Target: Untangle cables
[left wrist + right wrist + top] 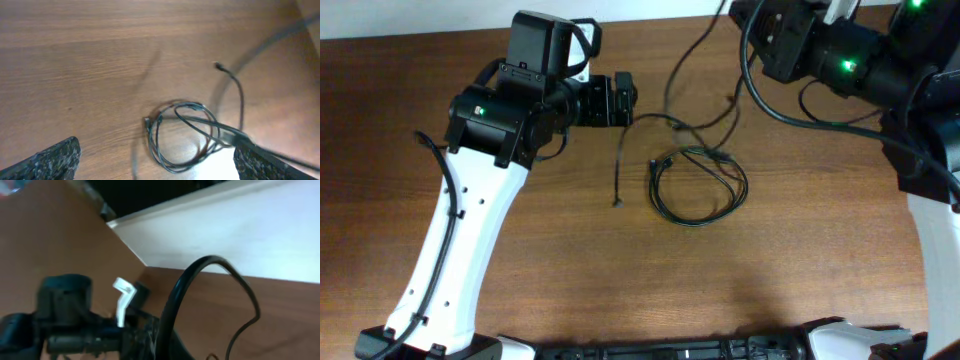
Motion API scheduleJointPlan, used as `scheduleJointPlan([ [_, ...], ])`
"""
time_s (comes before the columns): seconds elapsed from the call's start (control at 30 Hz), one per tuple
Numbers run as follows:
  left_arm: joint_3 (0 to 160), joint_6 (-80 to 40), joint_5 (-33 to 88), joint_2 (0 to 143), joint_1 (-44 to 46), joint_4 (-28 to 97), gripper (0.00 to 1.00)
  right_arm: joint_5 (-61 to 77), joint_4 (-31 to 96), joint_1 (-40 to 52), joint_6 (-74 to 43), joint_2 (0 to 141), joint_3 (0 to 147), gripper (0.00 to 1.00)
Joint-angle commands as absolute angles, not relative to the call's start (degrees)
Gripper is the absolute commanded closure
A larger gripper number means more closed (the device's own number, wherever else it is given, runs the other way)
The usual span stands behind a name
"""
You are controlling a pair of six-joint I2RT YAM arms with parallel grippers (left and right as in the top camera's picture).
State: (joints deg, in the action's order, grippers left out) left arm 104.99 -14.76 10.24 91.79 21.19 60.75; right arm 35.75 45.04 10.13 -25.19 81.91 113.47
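Observation:
A coil of thin black cables (700, 187) lies on the brown table (570, 260) between the arms; it also shows in the left wrist view (182, 135). One loose strand ends in a small plug (618, 203), seen too in the left wrist view (217, 65). My left gripper (624, 100) is open just left of the coil, its fingers (155, 157) wide apart, with a strand running past the right finger. Another strand (695, 50) rises off the table to my right gripper (742, 15) at the top edge. It curves away from those blurred jaws (167, 340).
A pale wall or board (240, 235) borders the table's far edge. The left arm's white link (450, 250) crosses the left side of the table. The right arm's black body (840, 50) fills the top right corner.

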Motion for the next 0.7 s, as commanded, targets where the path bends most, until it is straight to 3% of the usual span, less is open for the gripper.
scheduleJointPlan([
  [0.0, 105.8, -9.06, 14.85, 91.92, 20.84, 60.93, 0.01, 40.93, 42.7, 9.67, -25.98, 81.3, 115.22, 0.96],
  [0.27, 105.8, -9.08, 14.81, 91.92, 20.82, 61.76, 0.01, 39.79, 42.41, 7.09, -26.0, 81.3, 115.22, 0.96],
  [0.67, 105.8, -9.08, 14.81, 91.92, 20.84, 62.65, 0.01, 35.03, 51.29, -17.1, -24.01, 81.3, 115.2, 0.96],
])
